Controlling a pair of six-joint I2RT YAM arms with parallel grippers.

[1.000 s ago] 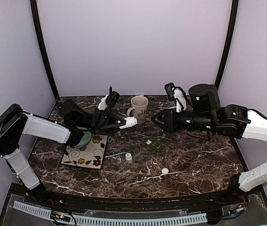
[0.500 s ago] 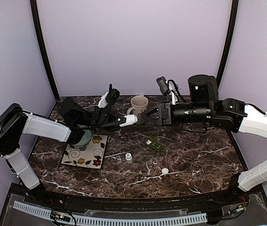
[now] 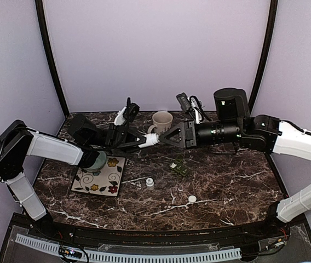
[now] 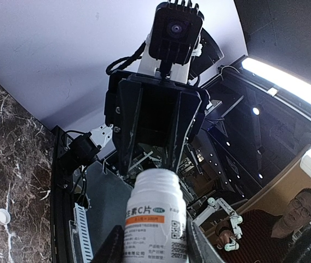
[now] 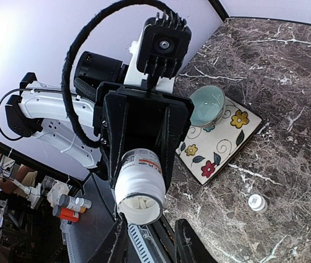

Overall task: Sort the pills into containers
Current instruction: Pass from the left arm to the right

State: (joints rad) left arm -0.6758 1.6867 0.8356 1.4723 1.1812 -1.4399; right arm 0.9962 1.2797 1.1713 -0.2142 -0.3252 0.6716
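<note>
Below lilac walls, on the dark marbled desk (image 3: 226, 186), the green pill box (image 3: 179, 167) is seen lying. A white pill bottle (image 4: 155, 213) is held level above it in the jaws of the left gripper (image 3: 140, 143). The jaws of the right gripper (image 3: 163, 137) are set just in front of its uncapped mouth, but contact cannot be told. The bottle is judged light, stiff and smooth, best gripped round the body lest pills (image 5: 139, 204) spill. Its label reads "素C片", with a QR code.
</note>
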